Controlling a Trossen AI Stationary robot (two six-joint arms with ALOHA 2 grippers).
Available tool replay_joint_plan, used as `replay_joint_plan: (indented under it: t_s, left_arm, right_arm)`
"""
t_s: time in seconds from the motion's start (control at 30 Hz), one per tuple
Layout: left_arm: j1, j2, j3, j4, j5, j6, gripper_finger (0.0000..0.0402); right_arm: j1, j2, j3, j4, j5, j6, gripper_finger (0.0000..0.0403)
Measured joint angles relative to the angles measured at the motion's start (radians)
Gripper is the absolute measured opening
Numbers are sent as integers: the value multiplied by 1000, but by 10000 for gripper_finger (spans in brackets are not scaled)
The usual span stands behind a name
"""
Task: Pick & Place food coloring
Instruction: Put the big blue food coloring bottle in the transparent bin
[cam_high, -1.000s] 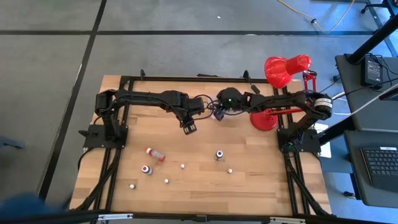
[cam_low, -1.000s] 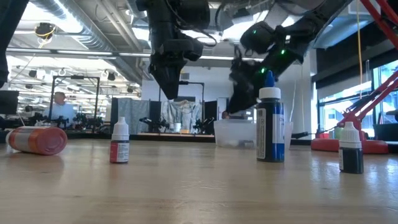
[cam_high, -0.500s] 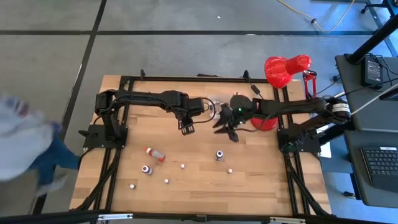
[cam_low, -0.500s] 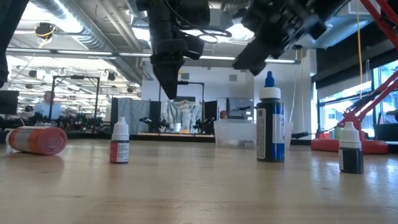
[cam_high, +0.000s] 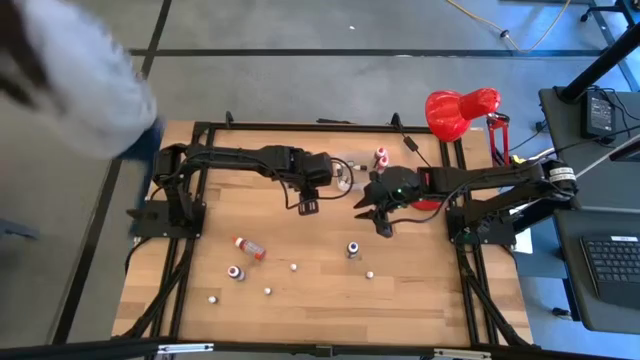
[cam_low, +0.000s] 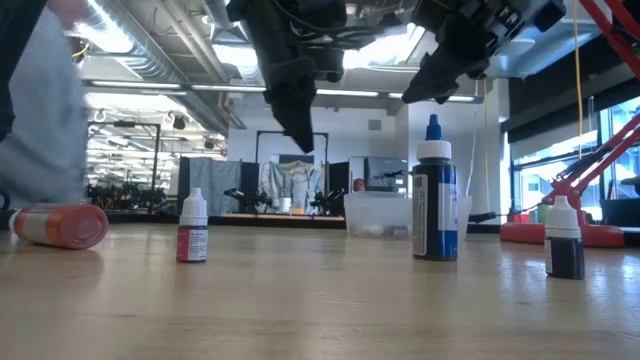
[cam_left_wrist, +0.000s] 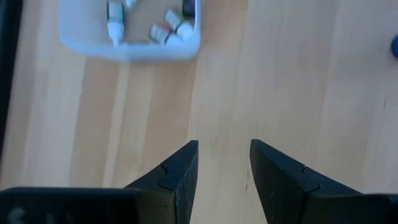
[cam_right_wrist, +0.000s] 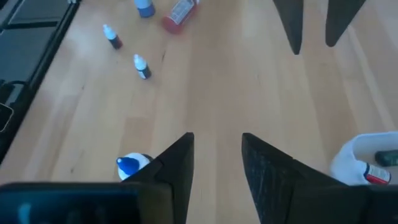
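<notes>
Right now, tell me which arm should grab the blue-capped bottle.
Right. The right gripper hangs open, nearest the blue-capped bottle, which shows beside its jaws in its wrist view. The left gripper, also open, hangs farther off near the tub.

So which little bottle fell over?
The red bottle at the table's left lies on its side; the blue-capped bottle and the others stand upright.

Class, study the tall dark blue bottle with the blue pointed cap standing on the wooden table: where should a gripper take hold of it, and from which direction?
Grip the tall dark blue bottle across its straight cylindrical body, coming down from above. It stands upright and apart from its neighbours, and its pointed cap looks too narrow for a sure hold. The right gripper, open, hangs nearest.
</notes>
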Motion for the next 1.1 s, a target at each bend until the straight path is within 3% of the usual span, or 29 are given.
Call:
replay_joint_plan:
  t_s: [0.47,0.67,0.83,1.1]
  left_arm:
    - [0,0,0,58,4,88,141]
    - [0,0,0,58,4,142,141]
    - [0,0,0,58,4,148,141]
    - [-3,0,0,58,4,142,141]
  right_arm:
    - [111,-2,0,-39,27,265,269]
    - [187,3,0,-43,58,223,275]
    - [256,33,0,-34,208,84,266]
    - [284,155,0,41,247,145,251]
